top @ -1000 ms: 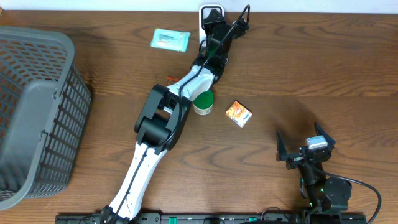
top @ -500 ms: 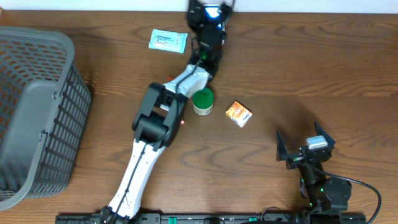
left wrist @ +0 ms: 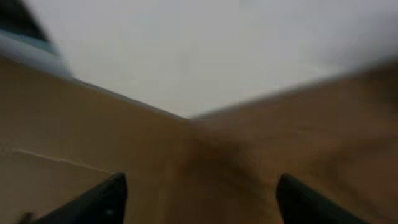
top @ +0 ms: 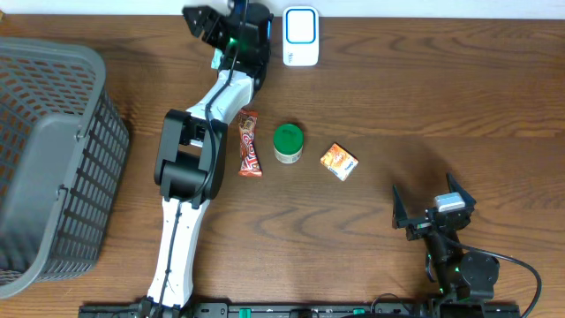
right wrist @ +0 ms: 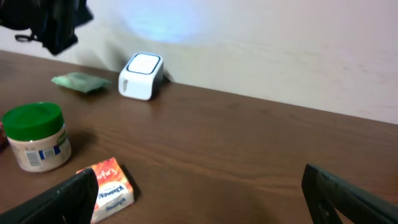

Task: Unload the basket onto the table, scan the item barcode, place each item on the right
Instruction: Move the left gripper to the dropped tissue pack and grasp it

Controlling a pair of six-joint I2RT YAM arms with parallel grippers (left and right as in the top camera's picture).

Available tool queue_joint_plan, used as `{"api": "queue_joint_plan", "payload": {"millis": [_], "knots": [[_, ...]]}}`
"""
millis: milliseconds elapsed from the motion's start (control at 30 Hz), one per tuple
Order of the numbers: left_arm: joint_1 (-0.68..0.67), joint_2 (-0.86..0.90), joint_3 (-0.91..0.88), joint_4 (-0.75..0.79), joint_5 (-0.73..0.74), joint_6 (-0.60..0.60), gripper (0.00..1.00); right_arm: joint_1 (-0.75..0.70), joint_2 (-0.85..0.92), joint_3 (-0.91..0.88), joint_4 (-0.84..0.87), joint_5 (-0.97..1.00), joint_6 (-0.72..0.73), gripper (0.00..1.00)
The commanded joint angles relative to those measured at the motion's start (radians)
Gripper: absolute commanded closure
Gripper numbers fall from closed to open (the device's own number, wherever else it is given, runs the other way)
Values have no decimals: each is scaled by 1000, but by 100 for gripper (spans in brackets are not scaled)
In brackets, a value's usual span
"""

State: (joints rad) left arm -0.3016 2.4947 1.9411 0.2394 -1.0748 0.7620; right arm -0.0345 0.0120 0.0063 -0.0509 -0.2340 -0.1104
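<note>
A white scanner (top: 300,24) with a blue-lit window is standing upright at the far edge of the wooden table (top: 441,97), close against the pale wall, with nothing being held up to it. Nearer the middle, a candy bar (top: 250,143), a green-lidded jar (top: 288,143) and a small orange box (top: 339,162) are lying in a loose row, none touching. A green packet (right wrist: 81,82) is lying flat just left of the scanner in the right wrist view. The left arm is stretching the full depth of the table, with its claw (left wrist: 205,199) hanging over the far edge to the left of the scanner, fingers spread wide and gripping nothing. The right claw (top: 430,199) is resting near the front right corner, also spread and empty. A second ago the left claw was pressed together and reaching over the scanner; it is now swinging leftward and opening, uncovering the scanner and the candy bar while hiding the packet from the overhead camera. The grey basket (top: 53,49) and the right arm are staying put.
</note>
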Motion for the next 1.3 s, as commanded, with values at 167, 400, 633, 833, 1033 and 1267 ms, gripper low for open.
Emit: {"api": "queue_joint_plan", "payload": {"millis": [167, 400, 633, 833, 1033, 1267], "knots": [[-4, -34, 8, -312, 136, -451, 21, 10, -5, -1, -5, 0, -3, 1], [39, -140, 8, -561, 401, -737, 21, 10, -5, -1, -5, 0, -3, 1], [111, -273, 8, -708, 802, -927, 20, 10, -5, -1, -5, 0, -3, 1], [220, -302, 8, -771, 1133, -1212, 20, 10, -5, -1, -5, 0, -3, 1], [282, -296, 8, -768, 1253, -1494, 20, 10, -5, -1, -5, 0, -3, 1], [271, -249, 8, -651, 1350, -1687, 20, 10, -5, -1, -5, 0, -3, 1]]}}
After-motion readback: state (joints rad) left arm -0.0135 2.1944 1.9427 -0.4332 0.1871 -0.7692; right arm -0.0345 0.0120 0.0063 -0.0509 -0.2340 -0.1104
